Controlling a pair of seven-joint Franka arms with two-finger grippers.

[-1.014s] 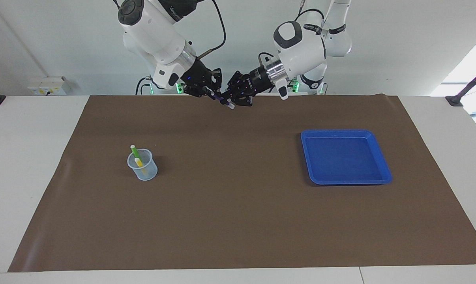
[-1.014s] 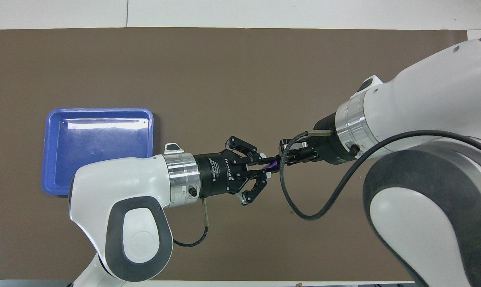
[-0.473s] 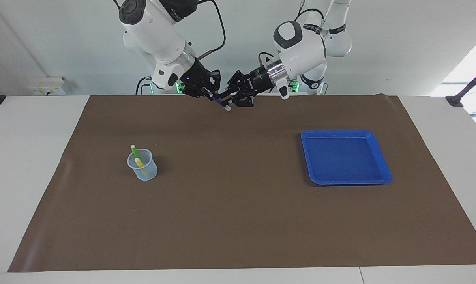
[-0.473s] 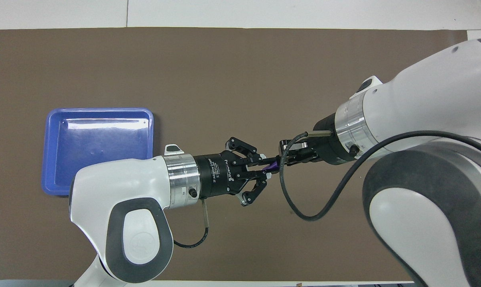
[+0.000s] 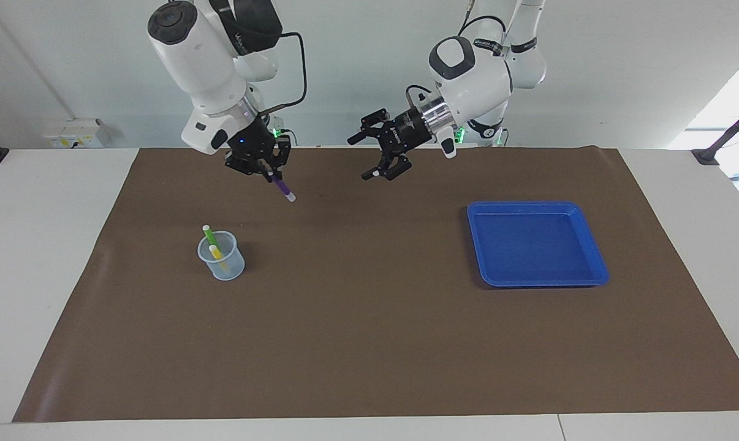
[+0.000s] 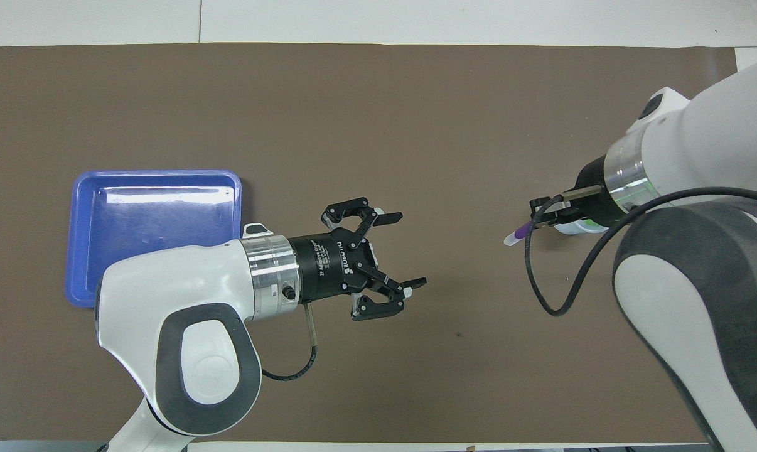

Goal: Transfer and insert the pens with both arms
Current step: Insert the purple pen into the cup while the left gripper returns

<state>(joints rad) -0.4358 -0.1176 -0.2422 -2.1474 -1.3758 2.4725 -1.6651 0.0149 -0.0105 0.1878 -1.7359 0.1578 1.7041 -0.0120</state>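
My right gripper is shut on the purple pen, which slants down with its pale end lowest, in the air over the mat nearer to the robots than the cup. In the overhead view the purple pen sticks out of the right gripper. The clear cup holds the green pen and the yellow pen, both leaning. My left gripper hangs open and holds nothing over the middle of the mat; its spread fingers show in the overhead view of the left gripper.
A blue tray with nothing in it lies toward the left arm's end of the brown mat. In the overhead view the tray sits beside the left arm's wrist. The right arm covers the cup there.
The left gripper opened and let go of the purple pen. The right gripper carried the pen away toward the cup's end of the table. The left gripper drew back slightly.
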